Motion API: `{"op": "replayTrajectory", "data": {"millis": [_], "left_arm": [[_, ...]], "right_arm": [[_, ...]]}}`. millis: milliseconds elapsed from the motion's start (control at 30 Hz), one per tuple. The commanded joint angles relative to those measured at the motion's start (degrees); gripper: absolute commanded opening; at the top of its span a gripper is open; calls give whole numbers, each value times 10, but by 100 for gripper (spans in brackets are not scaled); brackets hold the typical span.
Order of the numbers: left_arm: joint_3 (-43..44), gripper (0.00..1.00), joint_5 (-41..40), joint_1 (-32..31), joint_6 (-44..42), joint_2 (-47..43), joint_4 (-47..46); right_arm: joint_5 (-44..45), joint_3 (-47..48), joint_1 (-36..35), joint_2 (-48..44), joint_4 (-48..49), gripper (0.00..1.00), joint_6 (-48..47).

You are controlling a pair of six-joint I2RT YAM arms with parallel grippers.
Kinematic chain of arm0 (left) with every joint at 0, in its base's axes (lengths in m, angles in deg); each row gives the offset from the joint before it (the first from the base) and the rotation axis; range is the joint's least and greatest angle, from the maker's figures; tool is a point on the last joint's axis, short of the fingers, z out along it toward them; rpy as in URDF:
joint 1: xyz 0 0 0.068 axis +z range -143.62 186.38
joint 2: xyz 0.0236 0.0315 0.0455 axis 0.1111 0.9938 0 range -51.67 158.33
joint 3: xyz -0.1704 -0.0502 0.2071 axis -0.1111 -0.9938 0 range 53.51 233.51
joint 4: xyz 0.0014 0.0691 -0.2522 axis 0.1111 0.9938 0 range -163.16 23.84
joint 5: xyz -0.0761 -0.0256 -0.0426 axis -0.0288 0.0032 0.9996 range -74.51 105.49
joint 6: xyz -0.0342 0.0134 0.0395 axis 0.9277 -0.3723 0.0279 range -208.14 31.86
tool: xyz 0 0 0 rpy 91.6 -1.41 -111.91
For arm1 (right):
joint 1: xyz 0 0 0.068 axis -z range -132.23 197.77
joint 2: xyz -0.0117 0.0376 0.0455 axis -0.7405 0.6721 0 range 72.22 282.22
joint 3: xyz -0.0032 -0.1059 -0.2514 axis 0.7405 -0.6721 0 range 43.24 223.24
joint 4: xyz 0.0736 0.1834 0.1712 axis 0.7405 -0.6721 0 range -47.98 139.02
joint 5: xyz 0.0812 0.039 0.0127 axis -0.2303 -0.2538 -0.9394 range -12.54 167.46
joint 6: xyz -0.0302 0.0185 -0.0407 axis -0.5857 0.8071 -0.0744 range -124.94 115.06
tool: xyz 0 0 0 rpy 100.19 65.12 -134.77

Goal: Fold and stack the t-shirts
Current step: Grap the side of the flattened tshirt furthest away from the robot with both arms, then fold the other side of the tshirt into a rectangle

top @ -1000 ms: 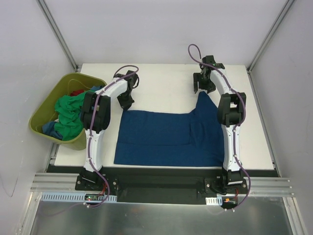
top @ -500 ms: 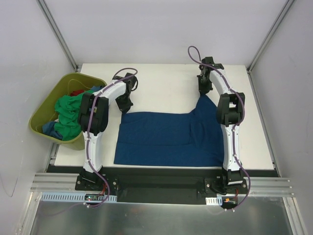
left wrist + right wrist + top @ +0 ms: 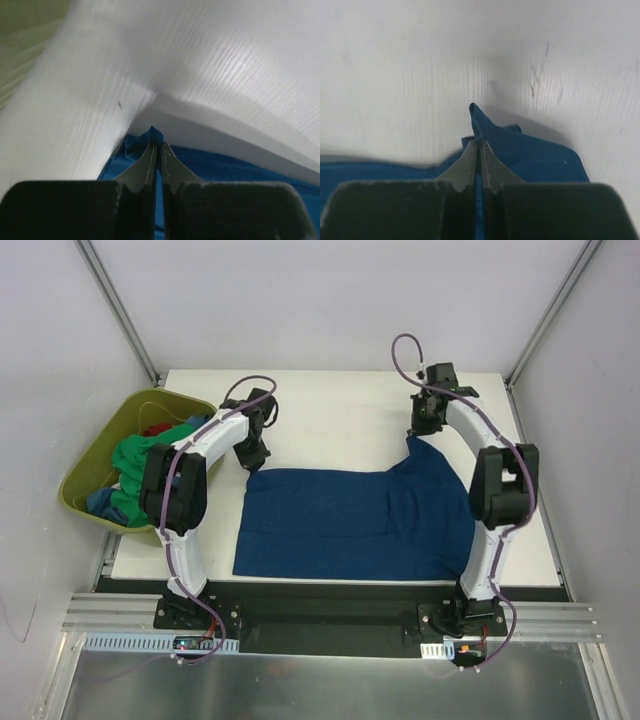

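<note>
Left pincer (image 3: 157, 144), right pincer (image 3: 477, 142) both clamped on blue t-shirt (image 3: 350, 525) corners; tub (image 3: 98, 447) holds green shirt (image 3: 140, 475), red shirt (image 3: 157, 428).

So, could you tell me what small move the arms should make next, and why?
Probably lift both corners slightly together: the left gripper and right gripper are each shut on a far corner of the blue t-shirt, which lies spread on the table.

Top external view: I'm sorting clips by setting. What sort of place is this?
Probably a robot lab cell, not a home: bare white wall panels, a white table fronted by an aluminium rail, and a blue t-shirt spread flat.
</note>
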State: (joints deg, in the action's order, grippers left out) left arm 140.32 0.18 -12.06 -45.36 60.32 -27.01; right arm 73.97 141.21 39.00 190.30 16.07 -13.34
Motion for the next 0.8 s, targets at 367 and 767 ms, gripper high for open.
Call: {"op": "replayTrajectory", "data": {"millis": [367,767], "left_arm": [[-192,0,-31,-68,41,-224,-7],[-305,0,-38,-84,60,-325,-14]], "right_arm": [[80,-377,-6,-436,57,0,99],[105,-488,-5,-623,-42,1,104]]}}
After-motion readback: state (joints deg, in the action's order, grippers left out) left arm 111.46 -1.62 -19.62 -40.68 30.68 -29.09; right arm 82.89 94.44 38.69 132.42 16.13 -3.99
